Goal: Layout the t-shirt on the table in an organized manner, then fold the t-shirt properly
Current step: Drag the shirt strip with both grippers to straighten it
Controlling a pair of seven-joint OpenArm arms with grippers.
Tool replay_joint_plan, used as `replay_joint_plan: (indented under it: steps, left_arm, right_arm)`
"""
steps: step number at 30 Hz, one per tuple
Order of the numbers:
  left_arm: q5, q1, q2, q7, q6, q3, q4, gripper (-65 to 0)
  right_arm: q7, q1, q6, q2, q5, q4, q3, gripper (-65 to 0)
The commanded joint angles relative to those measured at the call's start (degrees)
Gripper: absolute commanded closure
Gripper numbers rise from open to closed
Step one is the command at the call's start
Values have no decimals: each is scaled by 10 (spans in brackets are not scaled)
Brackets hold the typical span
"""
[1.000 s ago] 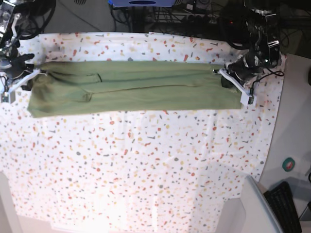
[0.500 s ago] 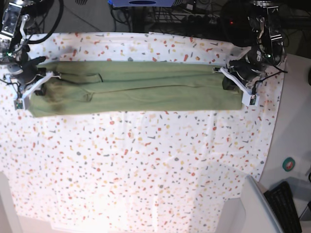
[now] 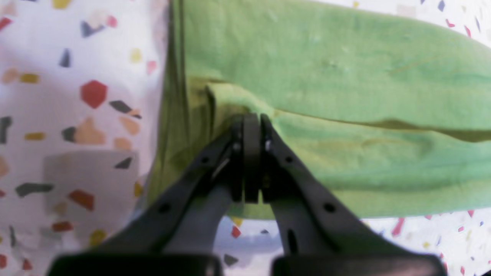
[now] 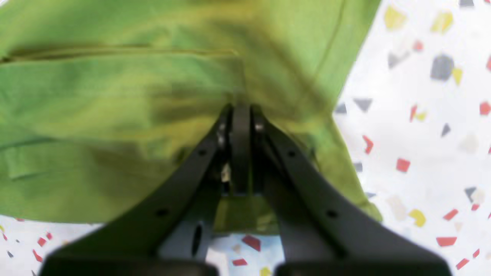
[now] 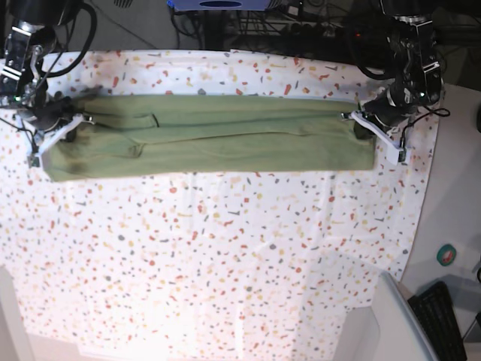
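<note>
T-shirt [image 5: 210,135] folded into long band across table [image 5: 225,256]. Left gripper [image 3: 251,119] shut on top of one end; right gripper [image 4: 241,109] shut on top of other.

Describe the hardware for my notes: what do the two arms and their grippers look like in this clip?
Both arms are black, with loose black cables trailing from their upper sections. From the base view, the left gripper and right gripper carry white brackets. Close up, each wrist view shows dark grey, matte fingers that taper toward the tips, dotted with small round holes, with black pads at the tips.
</note>
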Motion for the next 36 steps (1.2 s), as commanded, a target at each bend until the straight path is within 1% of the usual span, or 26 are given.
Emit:
replay_joint_plan:
  steps: [1,5,7,11,12,15,17,18,19,21,22,23,24,25,27,29,34,36]
  left_arm:
    - [-4,-3,-8,-9,-4,-2,8,0]
    - [-6,-3,-8,-9,-4,-2,15,0]
    - [-7,4,-9,-8,-4,-6,44,0]
    - [-8,28,-7,-5,-6,-57,114,0]
    - [-8,30,-7,-5,-13,-67,126,0]
    - [-8,42,-7,-5,-66,-106,140,0]
    - [-15,45,-7,-5,-96,-133,131,0]
    - [-23,45,-8,-5,-109,-143,118,-12]
    - [-32,45,-9,-5,-122,-154,104,-97]
    - [-56,42,-11,-5,-146,-180,63,-306]
    - [-66,42,-13,-5,-155,-190,47,-385]
    - [-73,42,-19,-6,-167,-195,32,-461]
    - [-78,42,-23,-7,-181,-197,17,-517]
    - [-80,39,-24,-10,-196,-198,4,-550]
    - [-79,28,-25,-16,-216,-198,-15,-563]
    - [-79,23,-25,-18,-216,-197,-30,-563]
    - [-79,9,-20,-16,-216,-195,-42,-563]
    - [-79,8,-22,-17,-216,-176,-52,-563]
  right_arm:
    - [8,5,0,7,-11,9,5,0]
    - [8,5,1,-2,-64,16,6,0]
    - [8,3,1,-11,-64,36,7,0]
    - [9,-22,1,-16,-64,118,8,0]
    - [9,-29,1,-19,-63,136,8,0]
    - [9,-37,1,-36,-63,192,8,0]
    - [9,-46,2,-50,-62,224,8,0]
    - [9,-47,2,-58,-54,236,8,0]
    - [9,-48,2,-65,-41,245,8,0]
    - [9,-50,2,-77,4,255,10,0]
    - [9,-50,3,-80,27,255,20,0]
    - [9,-49,4,-85,58,253,33,0]
    - [10,-47,4,-89,88,251,46,0]
    - [17,-47,4,-91,113,251,56,0]
    - [42,-51,4,-91,150,251,61,0]
    - [60,-58,4,-88,173,252,60,0]
    - [60,-62,4,-80,180,253,61,0]
    - [60,-63,4,-83,180,253,63,0]
